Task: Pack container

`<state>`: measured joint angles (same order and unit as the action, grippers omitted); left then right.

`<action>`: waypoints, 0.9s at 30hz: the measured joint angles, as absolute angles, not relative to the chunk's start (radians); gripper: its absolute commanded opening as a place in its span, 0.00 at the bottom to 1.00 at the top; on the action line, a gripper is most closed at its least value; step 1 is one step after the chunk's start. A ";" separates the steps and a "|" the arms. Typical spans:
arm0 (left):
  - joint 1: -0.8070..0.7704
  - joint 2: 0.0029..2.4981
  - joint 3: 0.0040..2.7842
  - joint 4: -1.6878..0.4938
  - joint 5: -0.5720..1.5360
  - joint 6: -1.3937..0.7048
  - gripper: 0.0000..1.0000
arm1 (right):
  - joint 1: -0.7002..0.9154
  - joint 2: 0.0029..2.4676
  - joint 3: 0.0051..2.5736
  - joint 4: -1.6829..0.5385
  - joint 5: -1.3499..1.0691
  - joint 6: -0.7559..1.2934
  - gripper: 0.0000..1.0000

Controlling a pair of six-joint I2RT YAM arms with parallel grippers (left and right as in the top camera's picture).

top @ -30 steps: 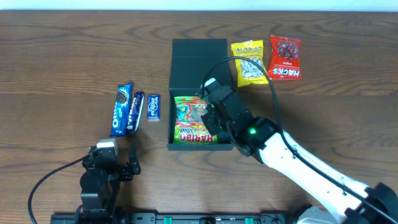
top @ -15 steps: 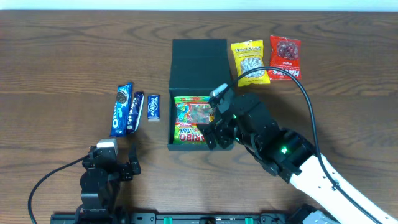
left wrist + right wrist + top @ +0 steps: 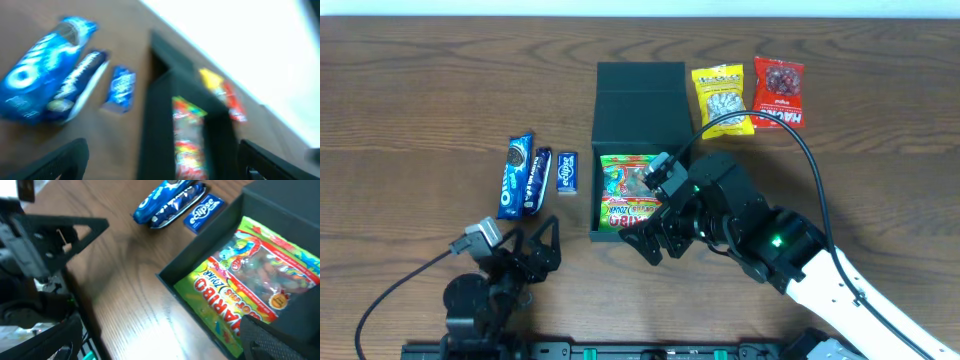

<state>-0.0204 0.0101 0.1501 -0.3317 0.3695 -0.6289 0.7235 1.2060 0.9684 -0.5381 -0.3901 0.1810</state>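
Note:
The dark container [image 3: 638,120] stands open mid-table, its flap lid lying flat behind it. A green and red Haribo packet [image 3: 628,195] lies inside it and also fills the right wrist view as the Haribo packet [image 3: 255,285], inside the container wall [image 3: 200,300]. My right gripper [image 3: 655,243] hangs open over the container's front edge, nothing between its fingers. My left gripper [image 3: 535,252] is open at the front left, empty and pointing toward the container [image 3: 162,125]. The left wrist view is blurred.
A blue Oreo pack [image 3: 515,176], a second dark blue pack [image 3: 537,180] and a small Eclipse pack [image 3: 567,172] lie left of the container. A yellow packet [image 3: 723,100] and a red packet [image 3: 779,93] lie at the back right. The right arm's cable arcs to the right of the container.
My right gripper opened, left the Haribo packet in the container and drew back toward the front edge. The left arm has swung up and turned toward the right.

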 measured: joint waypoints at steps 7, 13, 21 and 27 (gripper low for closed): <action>-0.020 0.063 0.163 -0.257 0.461 -0.604 0.96 | 0.712 1.206 0.968 -0.596 -0.254 0.218 0.99; -0.020 0.347 0.335 -0.262 0.390 -0.472 0.95 | 0.626 1.206 0.968 -0.536 -0.102 0.224 0.99; -0.020 0.864 0.688 -0.293 0.140 -0.283 0.95 | 0.469 1.206 0.968 -0.421 -0.043 0.170 0.99; -0.020 1.153 0.900 -0.350 0.002 -0.187 0.95 | 0.424 1.206 0.968 -0.412 -0.033 0.140 0.99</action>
<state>-0.0204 1.1534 0.9001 -0.3504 0.0017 -0.1867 0.4244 1.2057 0.9684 -0.4122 -0.0334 0.1402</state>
